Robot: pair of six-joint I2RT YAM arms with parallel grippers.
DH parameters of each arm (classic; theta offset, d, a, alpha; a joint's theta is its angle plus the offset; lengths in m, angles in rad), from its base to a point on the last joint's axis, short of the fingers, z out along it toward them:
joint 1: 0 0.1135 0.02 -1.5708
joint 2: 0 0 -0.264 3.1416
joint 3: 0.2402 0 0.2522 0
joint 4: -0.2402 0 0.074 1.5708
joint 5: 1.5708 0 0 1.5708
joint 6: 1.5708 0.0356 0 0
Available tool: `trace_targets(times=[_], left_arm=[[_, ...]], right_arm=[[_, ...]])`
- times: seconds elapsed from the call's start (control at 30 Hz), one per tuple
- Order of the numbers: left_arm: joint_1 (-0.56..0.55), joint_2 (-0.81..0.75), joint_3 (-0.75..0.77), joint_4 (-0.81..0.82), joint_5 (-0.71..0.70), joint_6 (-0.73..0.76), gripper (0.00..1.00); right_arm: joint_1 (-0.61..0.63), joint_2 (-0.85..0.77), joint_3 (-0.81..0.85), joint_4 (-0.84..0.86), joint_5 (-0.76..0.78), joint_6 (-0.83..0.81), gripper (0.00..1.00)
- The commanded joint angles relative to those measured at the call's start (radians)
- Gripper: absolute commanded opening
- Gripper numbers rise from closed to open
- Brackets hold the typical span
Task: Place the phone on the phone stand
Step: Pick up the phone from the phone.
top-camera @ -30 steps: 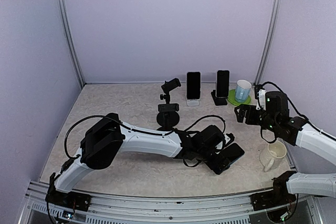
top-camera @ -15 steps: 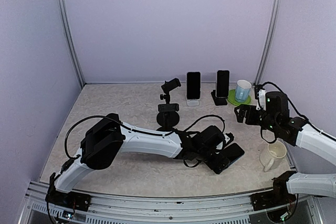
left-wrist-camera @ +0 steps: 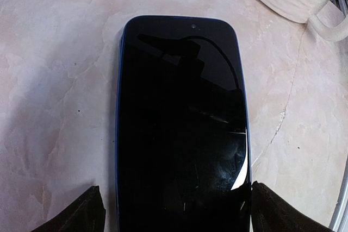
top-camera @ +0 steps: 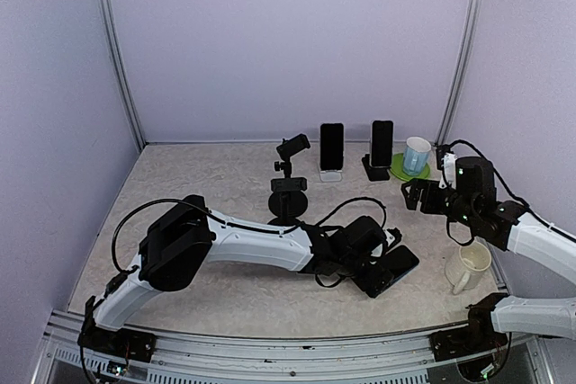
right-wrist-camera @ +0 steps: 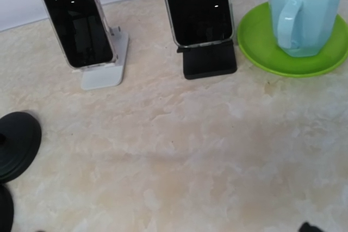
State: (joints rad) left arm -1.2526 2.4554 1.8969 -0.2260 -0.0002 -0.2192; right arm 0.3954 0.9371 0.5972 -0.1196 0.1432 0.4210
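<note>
Phone (left-wrist-camera: 182, 123) lies flat on the table (top-camera: 207, 177), front right of centre, apart from the empty stand (top-camera: 288, 188). My left gripper (left-wrist-camera: 183, 215) straddles its near end, jaws spread, a sliver of table showing on one side. Right gripper (top-camera: 416, 195) is wide open, holding nothing.

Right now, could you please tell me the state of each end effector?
Left end effector: open, straddling the flat-lying phone, not gripping.
Right end effector: open, empty.
</note>
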Motion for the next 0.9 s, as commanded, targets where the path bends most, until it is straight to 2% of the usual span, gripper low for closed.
trace_targets(times=[0.0, 0.17, 0.87], left_arm=[[-0.005, 0.042, 0.011, -0.022, 0.019, 0.003, 0.86], [-0.005, 0.036, 0.004, -0.021, 0.019, 0.002, 0.79], [0.014, -0.150, -0.296, 0.046, -0.015, -0.036, 0.81]], right_arm=[[-0.015, -0.017, -0.012, 0.024, -0.008, 0.009, 1.00], [-0.015, -0.019, -0.013, 0.024, -0.010, 0.009, 1.00], [-0.015, -0.015, -0.012, 0.035, -0.042, 0.011, 1.00]])
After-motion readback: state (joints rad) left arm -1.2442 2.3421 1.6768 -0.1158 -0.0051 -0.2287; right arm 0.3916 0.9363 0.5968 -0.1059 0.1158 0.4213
